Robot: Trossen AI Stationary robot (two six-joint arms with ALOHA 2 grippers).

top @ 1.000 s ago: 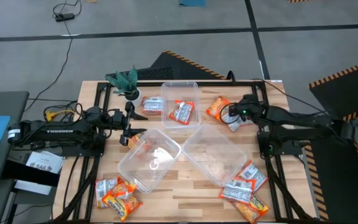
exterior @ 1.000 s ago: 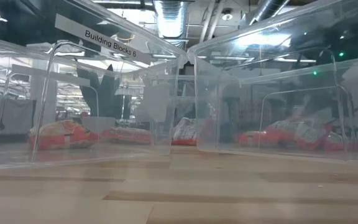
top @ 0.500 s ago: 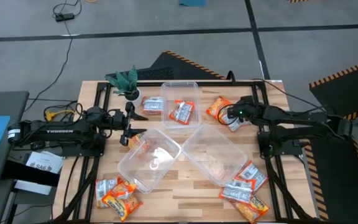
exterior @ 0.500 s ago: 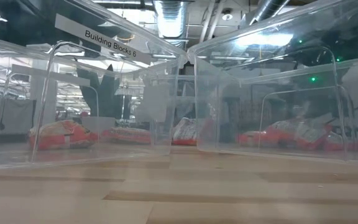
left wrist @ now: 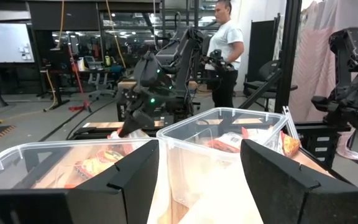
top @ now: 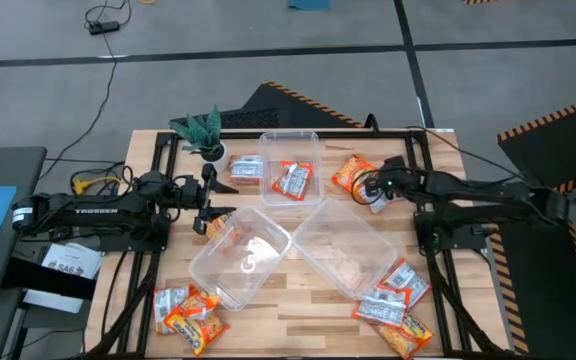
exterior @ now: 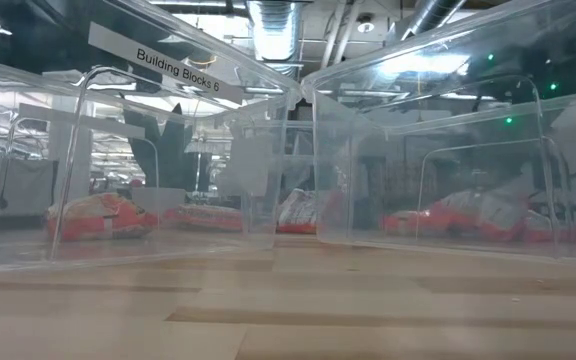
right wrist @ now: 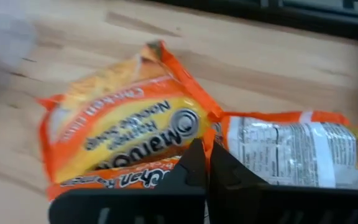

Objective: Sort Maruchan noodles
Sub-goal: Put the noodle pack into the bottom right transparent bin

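Observation:
Orange and silvery Maruchan noodle packets lie flat in groups. An orange one (top: 349,172) (right wrist: 123,130) and a silvery one (top: 379,201) (right wrist: 291,149) are at the far right. Piles sit at the near left (top: 183,310) and near right (top: 396,305), and one more lies in the far clear tub (top: 288,165). My right gripper (top: 370,188) (right wrist: 206,155) is down at the far-right pair, shut on the orange packet's edge. My left gripper (top: 206,215) (left wrist: 194,180) hovers open at the left tub's (top: 240,255) far rim, holding nothing. My right gripper pinches the orange packet's crimped end seam (right wrist: 214,127) between its two fingertips, right where that packet meets the silvery one. The fingers slant down at it from the table's right side. The packet lies flat on the table.
A second clear tub (top: 343,245) stands tilted at the middle right, next to the left one. A small potted plant (top: 200,130) is at the far left. A person (left wrist: 225,43) stands in the room beyond the table. Bare wood shows at the near middle (top: 288,320).
My right gripper has stayed over the far-right packets, settling slightly toward them, and has shut there. The packets have stayed on the table.

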